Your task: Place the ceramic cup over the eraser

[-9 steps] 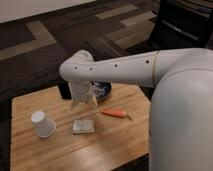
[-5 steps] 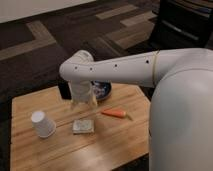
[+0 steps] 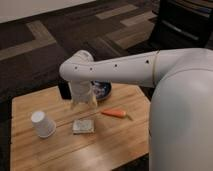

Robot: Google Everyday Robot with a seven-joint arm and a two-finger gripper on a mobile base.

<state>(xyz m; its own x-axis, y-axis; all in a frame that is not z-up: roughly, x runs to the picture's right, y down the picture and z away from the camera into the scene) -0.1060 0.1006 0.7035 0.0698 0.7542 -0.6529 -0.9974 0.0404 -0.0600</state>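
Both fingers of my claw [image 3: 83, 102] hang spread apart and point down, with nothing between them as far as I can see. The claw hovers over the back middle of the wooden worktop [image 3: 117, 137] and touches none of the things on it.

Just behind it and to its left, at the worktop's far edge, stands the eraser [image 3: 63, 90], a small black upright block, uncovered. Just beside the claw on the other side sits a dark blue patterned bowl [image 3: 103, 90]. In front of the claw lies a flat pale grey pad [image 3: 83, 126], and an orange carrot [image 3: 114, 113] lies to the side of that.

The white ceramic cup [image 3: 42, 124] is well apart from the claw, near the worktop's left front. It seems to sit mouth down, though I cannot be sure.

I judge the task barely begun: the cup is not grasped and not lifted. I have yet to reach it, take hold, carry it to the back edge and lower it over the eraser.

Against the earlier frames I see no difference: my arm [image 3: 117, 67], the claw and every object sit where they were.
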